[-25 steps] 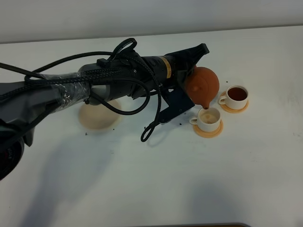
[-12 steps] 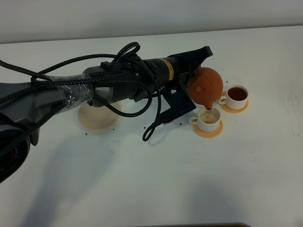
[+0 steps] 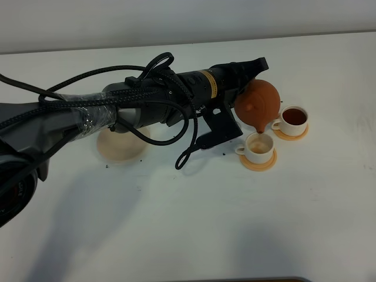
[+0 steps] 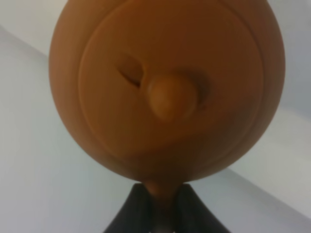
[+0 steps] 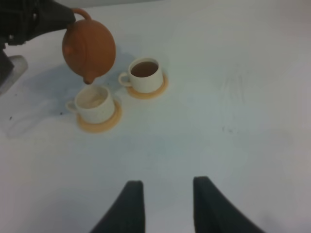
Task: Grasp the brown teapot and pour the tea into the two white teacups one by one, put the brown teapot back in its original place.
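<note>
Exterior high: white matte table point(image 3: 176, 223) with a few dark specks point(image 3: 107, 167), pale grey wall point(image 3: 176, 23) behind it. Left arm reaches across the middle, black housing wrapped in braided cables point(image 3: 158, 126). Left gripper point(image 3: 256, 67) is pinched on the handle of the brown teapot point(image 3: 259, 101). The pot is a squat, smooth reddish clay ball, held off the table and tipped spout-down right over the near teacup point(image 3: 259, 145). Far teacup point(image 3: 293, 118) holds dark tea; the near one looks pale inside. Both are white cylinders with side handles, each on a round orange coaster point(image 3: 258, 163). The flat cream disc point(image 3: 120, 150) sits well to the left, partly under the arm, with nothing on it. Left wrist: brown teapot point(image 4: 165, 92) fills the frame, blurred. Here the round lid point(image 4: 121, 121) and its knob point(image 4: 171, 95) face the camera, which the high view shows smaller. The dark fingers point(image 4: 127, 219) press together on the handle. Right wrist: right gripper point(image 5: 167, 184) hangs over bare table, fingers spread with nothing between them. From this side the looped handle shows above the brown teapot point(image 5: 90, 46), and its spout sits just above the near teacup point(image 5: 95, 104), beside the far teacup point(image 5: 145, 74).
</note>
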### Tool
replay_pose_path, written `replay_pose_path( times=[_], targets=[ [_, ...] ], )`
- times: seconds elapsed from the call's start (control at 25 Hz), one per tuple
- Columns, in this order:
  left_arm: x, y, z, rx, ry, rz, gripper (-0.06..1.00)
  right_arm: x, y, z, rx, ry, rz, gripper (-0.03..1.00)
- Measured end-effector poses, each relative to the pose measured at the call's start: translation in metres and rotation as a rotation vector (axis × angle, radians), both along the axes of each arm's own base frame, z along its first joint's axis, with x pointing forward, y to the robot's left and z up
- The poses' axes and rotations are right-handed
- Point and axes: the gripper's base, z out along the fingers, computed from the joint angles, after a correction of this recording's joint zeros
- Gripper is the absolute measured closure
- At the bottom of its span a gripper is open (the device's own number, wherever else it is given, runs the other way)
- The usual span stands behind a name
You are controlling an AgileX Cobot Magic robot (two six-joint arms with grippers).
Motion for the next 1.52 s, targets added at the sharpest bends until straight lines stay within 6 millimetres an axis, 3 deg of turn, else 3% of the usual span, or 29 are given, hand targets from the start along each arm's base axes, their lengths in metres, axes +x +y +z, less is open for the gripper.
replay_pose_path(
  times=[1.52],
  targets=[
    [0.0005,-0.0052,0.0051,0.058,-0.148,-0.132,0.83,0.0,0.0,0.0,0.0,0.0,0.0,0.73]
  ],
)
